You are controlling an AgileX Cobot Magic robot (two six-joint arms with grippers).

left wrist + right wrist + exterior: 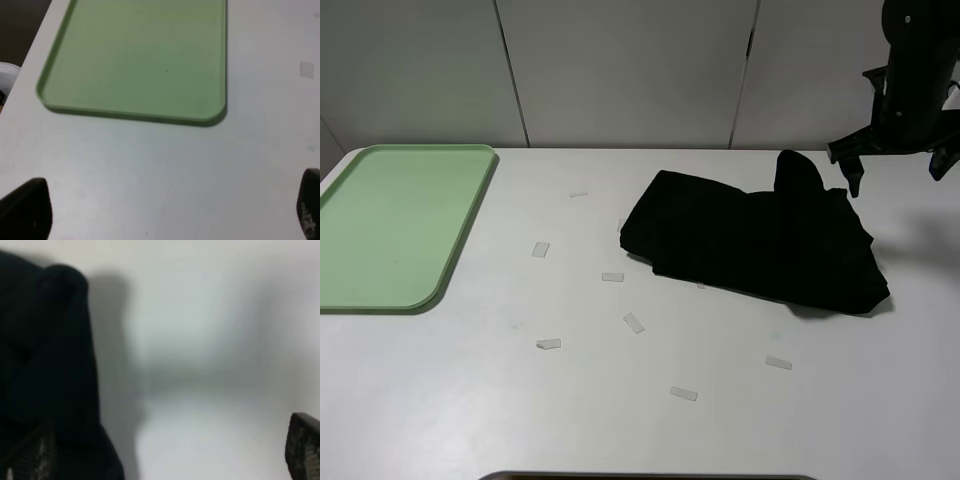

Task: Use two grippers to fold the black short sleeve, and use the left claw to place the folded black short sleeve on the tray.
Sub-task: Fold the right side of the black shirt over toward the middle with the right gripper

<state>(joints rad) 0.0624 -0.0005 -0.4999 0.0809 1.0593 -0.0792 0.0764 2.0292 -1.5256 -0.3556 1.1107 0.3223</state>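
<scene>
The black short sleeve lies crumpled and partly folded on the white table, right of centre, with one flap sticking up at its far edge. My right gripper hangs open above the table's far right, just past that flap. In the right wrist view the right gripper holds nothing, and the black short sleeve lies under one finger. The pale green tray sits at the far left with nothing in it. My left gripper is open over bare table close to the tray; it does not show in the exterior high view.
Several small translucent tape strips are scattered on the table between tray and shirt; one tape strip shows in the left wrist view. A grey panelled wall runs behind the table. The table's left edge runs beside the tray.
</scene>
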